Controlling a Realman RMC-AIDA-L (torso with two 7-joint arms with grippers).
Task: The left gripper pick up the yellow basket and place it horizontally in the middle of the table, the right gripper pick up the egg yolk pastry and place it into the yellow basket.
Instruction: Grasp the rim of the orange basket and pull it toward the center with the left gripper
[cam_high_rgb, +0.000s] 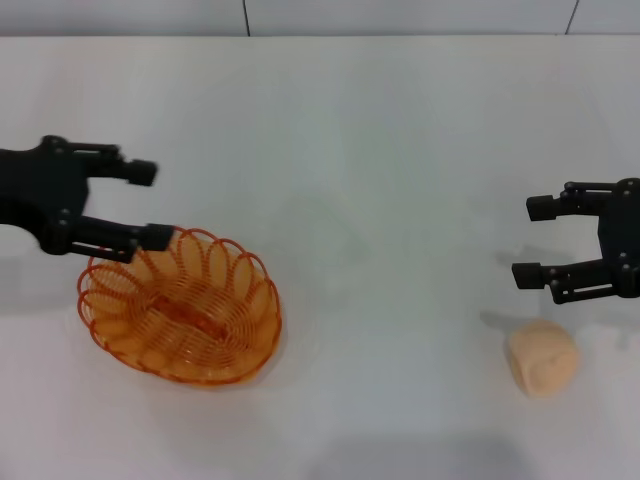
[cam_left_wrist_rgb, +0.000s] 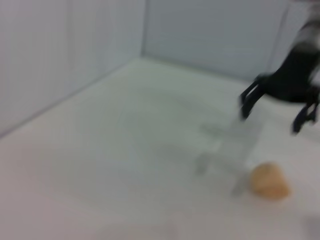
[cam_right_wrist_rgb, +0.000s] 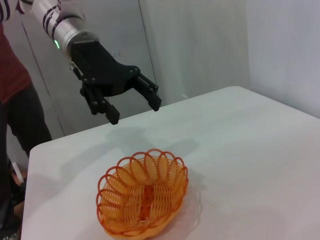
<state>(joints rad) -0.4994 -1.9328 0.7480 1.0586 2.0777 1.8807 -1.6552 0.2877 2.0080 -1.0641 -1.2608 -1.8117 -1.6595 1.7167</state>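
On the white tabletop (cam_high_rgb: 380, 150) I see the yellow basket (cam_high_rgb: 182, 307) resting at my left, off centre, the egg yolk pastry (cam_high_rgb: 543, 357) well apart at my right. My left tool (cam_high_rgb: 148, 205) hovers wide open and empty above the basket's rim; my right tool (cam_high_rgb: 530, 241) hangs open, empty, above the pastry. I judge a fingertip could catch the looped wire and skid or tip the basket

No readable text or labels anywhere.
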